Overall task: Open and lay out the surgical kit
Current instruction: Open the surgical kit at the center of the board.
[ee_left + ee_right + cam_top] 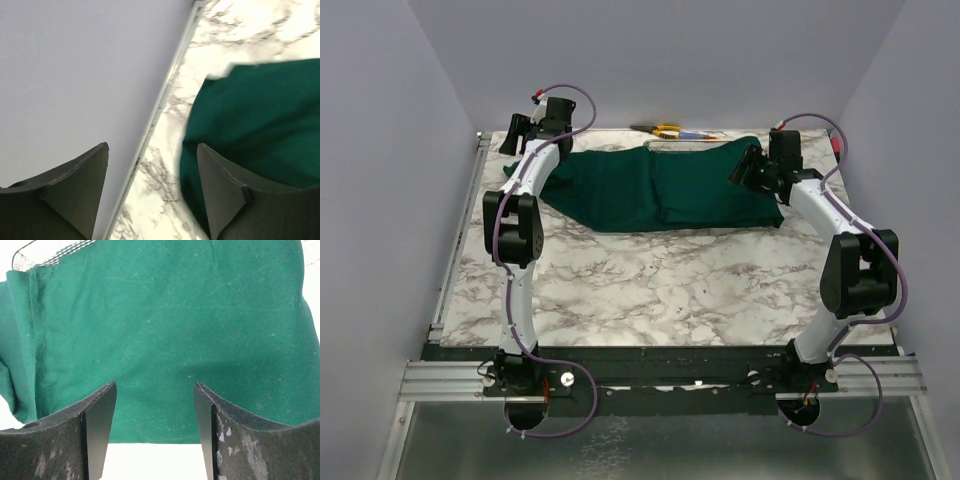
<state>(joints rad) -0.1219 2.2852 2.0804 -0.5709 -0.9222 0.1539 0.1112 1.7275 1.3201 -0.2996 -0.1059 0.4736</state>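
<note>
In the top view the left arm (515,232) rises from its base at lower left, elbow bent, and reaches to the upper left of the frame. There the left tool (520,132) has its fingers spread wide. The right arm (848,262) bends likewise at right. The right tool (748,165) faces left toward centre, fingers also apart.

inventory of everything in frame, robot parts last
cloth wrap: one, dark green, far half of the table, partly unfolded
wire-mesh tray: one, steel, corner peeking out at the wrap's far edge
yellow-handled tool: one, yellow, far table edge behind the wrap
pens: seemingly two, red and blue, right beside the tool; too small to be sure
table: one, white-grey marble
left claw: one, black, open, by the wrap's left end
right claw: one, black, open, over the wrap's right end
</note>
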